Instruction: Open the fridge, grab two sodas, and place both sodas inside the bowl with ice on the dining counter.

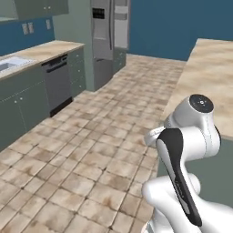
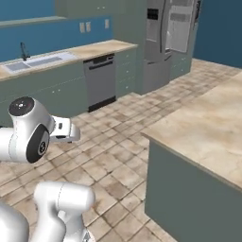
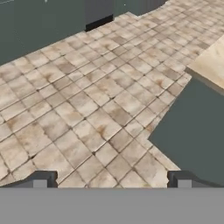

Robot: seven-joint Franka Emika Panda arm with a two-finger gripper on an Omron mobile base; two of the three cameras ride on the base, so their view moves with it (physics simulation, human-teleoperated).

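The fridge (image 1: 108, 36) (image 2: 163, 38) stands far ahead at the end of the tiled floor. Its right door looks swung open, showing pale door shelves (image 2: 182, 23). The dining counter (image 1: 211, 82) (image 2: 208, 127) runs along my right side, and its corner (image 3: 214, 61) and teal base (image 3: 192, 131) appear in the hand view. My gripper (image 3: 111, 181) is open, its two dark fingertips wide apart with nothing between them, looking down over the floor tiles beside the counter's corner. The sodas and the bowl with ice are out of view.
A wall countertop (image 1: 45, 51) (image 2: 94, 49) with a sink (image 1: 9, 63) (image 2: 33, 62) lines the left side over grey-green cabinets. A dark dishwasher front (image 1: 57, 84) (image 2: 100, 82) sits below it. A wide tiled floor (image 1: 91, 150) lies between the two counters.
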